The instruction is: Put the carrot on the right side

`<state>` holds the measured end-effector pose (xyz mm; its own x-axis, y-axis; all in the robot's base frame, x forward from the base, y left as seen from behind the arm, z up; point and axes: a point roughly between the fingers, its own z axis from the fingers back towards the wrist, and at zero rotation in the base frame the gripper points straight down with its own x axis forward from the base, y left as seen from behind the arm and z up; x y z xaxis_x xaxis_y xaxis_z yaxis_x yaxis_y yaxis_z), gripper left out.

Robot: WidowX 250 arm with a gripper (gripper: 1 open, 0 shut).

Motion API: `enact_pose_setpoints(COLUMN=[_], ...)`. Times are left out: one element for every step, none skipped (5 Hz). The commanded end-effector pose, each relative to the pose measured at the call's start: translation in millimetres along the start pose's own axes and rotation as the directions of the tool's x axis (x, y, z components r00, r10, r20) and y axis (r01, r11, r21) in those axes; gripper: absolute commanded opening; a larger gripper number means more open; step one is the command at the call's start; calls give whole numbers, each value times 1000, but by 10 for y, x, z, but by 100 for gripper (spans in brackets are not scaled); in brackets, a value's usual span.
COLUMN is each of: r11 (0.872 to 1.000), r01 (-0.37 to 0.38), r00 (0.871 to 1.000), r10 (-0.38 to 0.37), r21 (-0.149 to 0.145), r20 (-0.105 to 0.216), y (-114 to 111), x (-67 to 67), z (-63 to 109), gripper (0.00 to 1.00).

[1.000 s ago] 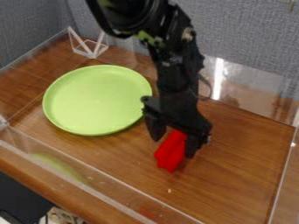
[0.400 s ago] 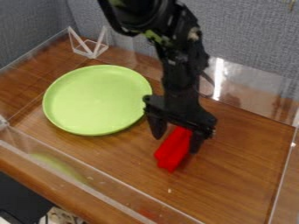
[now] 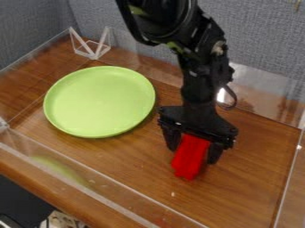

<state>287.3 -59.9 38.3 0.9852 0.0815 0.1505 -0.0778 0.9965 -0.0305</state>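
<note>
A round lime-green plate (image 3: 99,101) lies flat on the wooden tabletop (image 3: 256,147), well left of the black robot arm (image 3: 199,55). Behind the plate, near the grey textured back wall, stands a small white wire-frame stand (image 3: 88,41) of thin triangular struts. Clear plastic walls (image 3: 107,189) rim the table (their edges catch the light, and the near one blurs what lies below it).

The gripper (image 3: 193,143) points down, its dark jaws spread apart on either side of the carrot (image 3: 190,157), a bright red blocky bar lying on the wood to the right of the plate and apart from it. The jaws cover the carrot's upper end; whether they touch its sides cannot be made out. The arm's top is cut off by the frame.
</note>
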Motion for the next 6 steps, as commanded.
enact_pose_setpoints(r11=[1000,1000,1000,999,999,999], r01=[22,6,-21,-34,-41,-46], r00=[997,997,995,995,996,997], r10=[-22,-7,19,32,41,46], r21=[-5,12,21,13,4,-5], r20=[72,83,96,96,79,64], y=[40,53,81,52,155,239], x=[173,196,232,232,261,292], z=[273,519,838,1013,975,929], gripper=[100,100,100,100,100,100])
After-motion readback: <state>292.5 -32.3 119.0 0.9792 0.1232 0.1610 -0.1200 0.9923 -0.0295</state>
